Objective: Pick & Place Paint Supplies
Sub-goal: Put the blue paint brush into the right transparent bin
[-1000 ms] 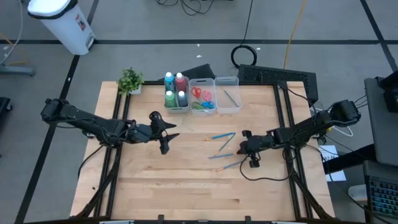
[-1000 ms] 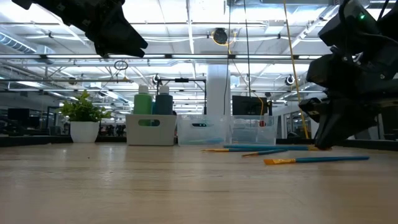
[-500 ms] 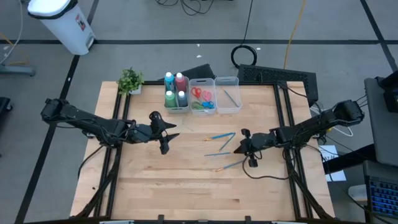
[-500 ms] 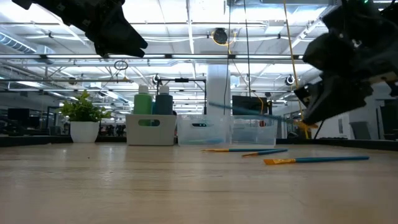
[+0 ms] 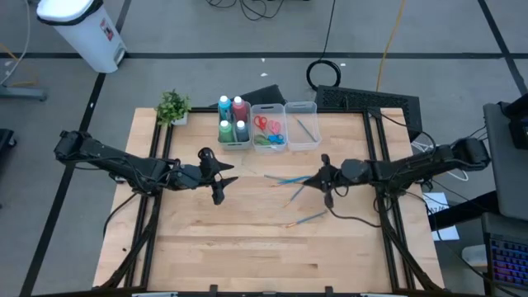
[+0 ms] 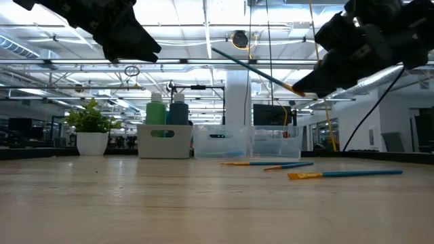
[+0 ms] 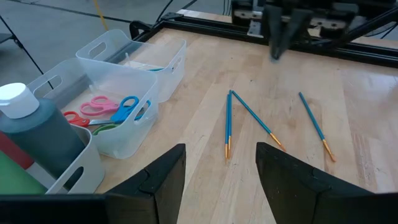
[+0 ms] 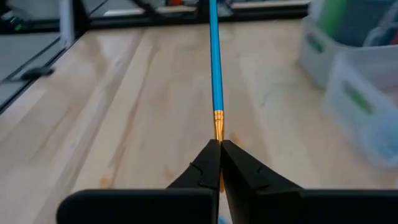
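No writing could be read anywhere; the red-and-white sticker on the white plastic bin (image 5: 82,31) beyond the bench was too small to make out.

The pale wooden surface (image 5: 206,239) carries three bins (image 5: 269,128) lined up along its far edge, and a small potted plant (image 5: 173,107) stands just beside them at the left corner. Out on the open boards, four blue-handled brushes (image 7: 251,116) lie loose, two side by side, a third touching them at one end in a narrow V, the fourth (image 7: 315,125) apart.
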You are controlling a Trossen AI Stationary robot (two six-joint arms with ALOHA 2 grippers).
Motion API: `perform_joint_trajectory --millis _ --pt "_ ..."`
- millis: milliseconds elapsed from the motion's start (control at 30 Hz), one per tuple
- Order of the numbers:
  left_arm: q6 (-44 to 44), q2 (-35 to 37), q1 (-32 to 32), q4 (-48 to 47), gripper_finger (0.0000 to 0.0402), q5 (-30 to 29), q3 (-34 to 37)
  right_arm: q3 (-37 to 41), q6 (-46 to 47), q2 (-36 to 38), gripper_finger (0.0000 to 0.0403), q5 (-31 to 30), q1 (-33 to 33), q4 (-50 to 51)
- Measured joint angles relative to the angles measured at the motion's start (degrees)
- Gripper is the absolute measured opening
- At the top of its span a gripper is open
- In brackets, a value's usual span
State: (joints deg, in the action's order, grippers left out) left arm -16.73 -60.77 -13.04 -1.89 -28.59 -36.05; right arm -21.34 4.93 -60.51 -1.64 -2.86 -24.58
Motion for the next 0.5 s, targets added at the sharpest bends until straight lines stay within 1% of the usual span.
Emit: perform_joint_trajectory --millis 500 --pt "0.0 0.0 0.0 0.0 0.0202 0.0 0.0 0.0 0.5 0.0 0.0000 0.0 11.9 -4.8"
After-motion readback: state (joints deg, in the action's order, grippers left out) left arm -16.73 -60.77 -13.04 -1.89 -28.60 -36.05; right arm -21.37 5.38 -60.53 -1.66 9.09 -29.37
